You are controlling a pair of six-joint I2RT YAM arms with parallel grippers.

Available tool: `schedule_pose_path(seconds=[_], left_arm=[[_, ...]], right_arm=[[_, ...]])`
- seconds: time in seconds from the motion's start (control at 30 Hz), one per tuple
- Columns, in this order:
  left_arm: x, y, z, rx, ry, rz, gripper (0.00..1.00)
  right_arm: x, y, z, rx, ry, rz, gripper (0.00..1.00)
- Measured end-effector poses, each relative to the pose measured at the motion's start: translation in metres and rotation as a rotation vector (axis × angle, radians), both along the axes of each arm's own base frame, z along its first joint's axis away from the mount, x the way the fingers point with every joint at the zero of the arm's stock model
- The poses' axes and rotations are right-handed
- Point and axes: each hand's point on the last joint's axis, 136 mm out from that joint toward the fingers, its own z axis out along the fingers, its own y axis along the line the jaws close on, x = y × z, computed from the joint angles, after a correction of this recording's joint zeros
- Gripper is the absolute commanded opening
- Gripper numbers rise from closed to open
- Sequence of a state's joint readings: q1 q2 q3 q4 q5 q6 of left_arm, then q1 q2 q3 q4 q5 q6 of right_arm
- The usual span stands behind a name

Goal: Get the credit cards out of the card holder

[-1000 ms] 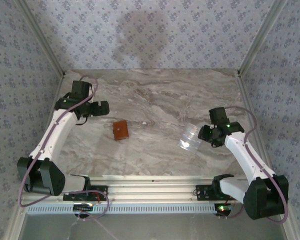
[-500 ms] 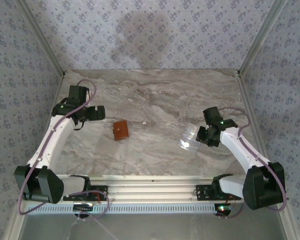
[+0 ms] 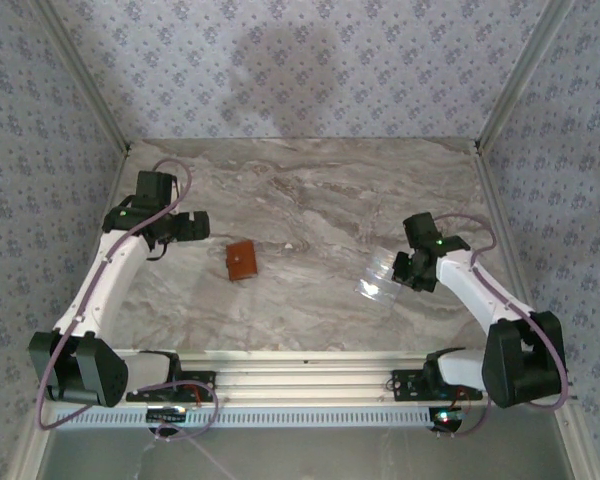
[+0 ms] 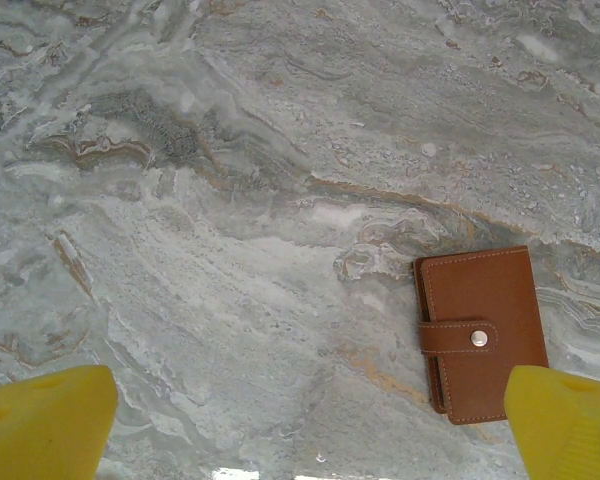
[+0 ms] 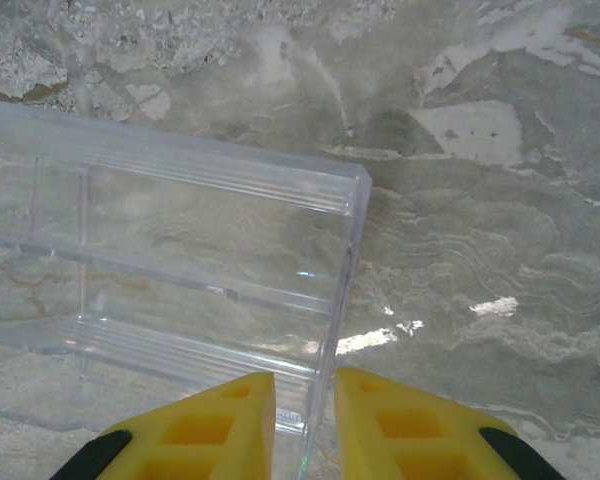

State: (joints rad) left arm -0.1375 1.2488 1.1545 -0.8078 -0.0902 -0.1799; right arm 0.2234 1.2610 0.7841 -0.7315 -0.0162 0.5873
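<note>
Flat brown leather card holder (image 4: 480,335) on veined, seemingly marble tabletop (image 4: 230,200)

Soft even light, mild glare

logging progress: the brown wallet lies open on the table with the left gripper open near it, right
Not open: the left wrist view shows the wallet closed, strap snapped shut. It lies on the table with the left gripper open near it.
</note>
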Motion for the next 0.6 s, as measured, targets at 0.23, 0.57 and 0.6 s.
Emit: schedule_pose_path(seconds=[0.23, 0.57, 0.6], left_arm=[[0.0, -0.0001, 0.0, 0.0, 0.0, -0.001, 1.0], [0.0, -0.0014, 0.0, -0.003, 0.001, -0.009, 0.99], [-0.0001, -0.0014, -0.0001, -0.003, 0.001, -0.01, 0.99]], right_arm=[[-0.0006, 0.0003, -0.0069, 0.001, 0.01, 0.0, 0.14], [0.0005, 0.0, -0.006, -0.004, 0.005, 0.0, 0.08], [0.0004, 0.0, -0.0056, -0.007, 0.006, 0.002, 0.07]])
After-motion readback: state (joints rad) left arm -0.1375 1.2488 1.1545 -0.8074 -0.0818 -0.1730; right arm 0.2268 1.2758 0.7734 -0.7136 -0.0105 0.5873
